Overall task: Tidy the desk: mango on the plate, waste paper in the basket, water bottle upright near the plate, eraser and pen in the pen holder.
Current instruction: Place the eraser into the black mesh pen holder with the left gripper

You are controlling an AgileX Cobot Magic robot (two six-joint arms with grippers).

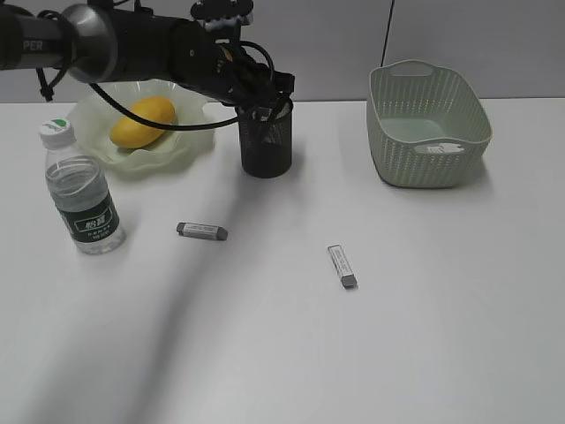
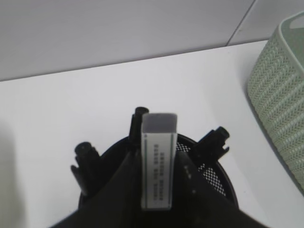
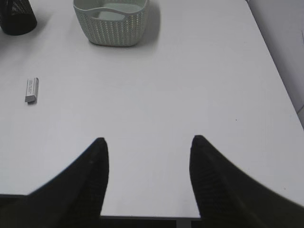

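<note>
Now left hand (image 2: 156, 190) gripping eraser (image 2: 158, 161), over pen holder (image 2: 209, 173)

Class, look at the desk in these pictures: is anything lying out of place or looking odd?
Yes. Two erasers lie loose on the desk: one right of the water bottle, another nearer the middle. A third eraser is held in the left gripper above the pen holder.

Mango (image 1: 143, 121) on plate (image 1: 181, 146); pen holder (image 1: 267, 141) right; basket (image 1: 428, 124) further right.
</note>
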